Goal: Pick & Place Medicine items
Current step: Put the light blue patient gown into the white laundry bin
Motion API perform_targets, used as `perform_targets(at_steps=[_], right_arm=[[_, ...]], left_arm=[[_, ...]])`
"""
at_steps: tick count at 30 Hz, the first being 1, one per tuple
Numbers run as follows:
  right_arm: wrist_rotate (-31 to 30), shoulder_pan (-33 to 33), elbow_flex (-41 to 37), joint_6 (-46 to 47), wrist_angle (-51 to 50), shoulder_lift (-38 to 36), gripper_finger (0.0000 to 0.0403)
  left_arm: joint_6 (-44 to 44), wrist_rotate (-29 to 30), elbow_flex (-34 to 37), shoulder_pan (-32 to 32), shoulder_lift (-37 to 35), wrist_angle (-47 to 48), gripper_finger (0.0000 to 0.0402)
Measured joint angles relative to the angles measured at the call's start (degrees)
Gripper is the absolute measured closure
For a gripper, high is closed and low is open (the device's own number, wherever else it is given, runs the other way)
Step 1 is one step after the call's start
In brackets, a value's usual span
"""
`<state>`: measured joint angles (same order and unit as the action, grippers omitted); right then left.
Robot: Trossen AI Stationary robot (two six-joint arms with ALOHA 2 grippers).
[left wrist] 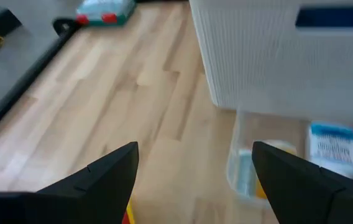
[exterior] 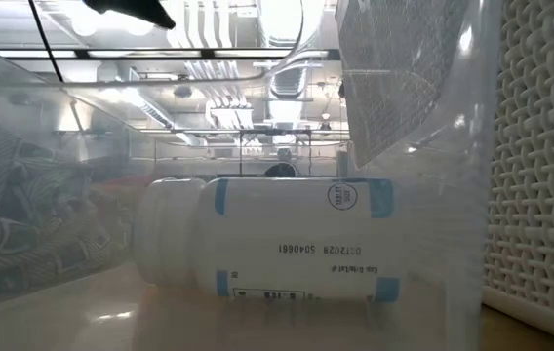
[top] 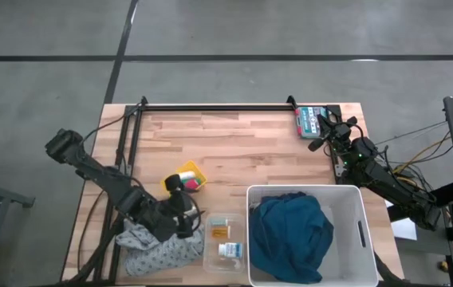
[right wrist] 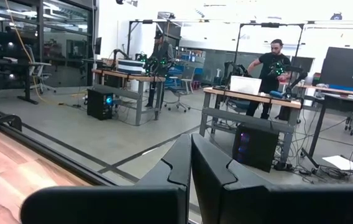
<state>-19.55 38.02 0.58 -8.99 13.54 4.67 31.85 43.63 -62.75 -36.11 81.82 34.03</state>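
Tabletop (top: 234, 151) from above: left claw (top: 185, 209) beside a clear tray (top: 207, 253) holding the white bottle (top: 230, 250) and amber bottle (top: 220, 231), just left of the white bin (top: 354, 209). Left wrist: fingers (left wrist: 102, 171) apart, empty. Right wrist: right claw (right wrist: 191, 163) closed together, empty.

Left arm reaches in from the table's left edge, elbow low, forearm angled toward the near middle. Left gripper (top: 180, 185) is held well above the tabletop, its fingers (left wrist: 102, 177) spread wide apart. Right arm is folded back at the far right corner, wrist apparently level. Right gripper (top: 320, 121) idle, its fingers (right wrist: 176, 163) pressed together, pointing off the table.
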Motion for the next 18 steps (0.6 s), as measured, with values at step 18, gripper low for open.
perform_targets(at_steps=[18], right_arm=[[0.00,0.01,0.00,-0.01,0.00,0.00,0.0394]], left_arm=[[4.23,-12.55,1.27,-2.96,0.04,7.52,0.0084]])
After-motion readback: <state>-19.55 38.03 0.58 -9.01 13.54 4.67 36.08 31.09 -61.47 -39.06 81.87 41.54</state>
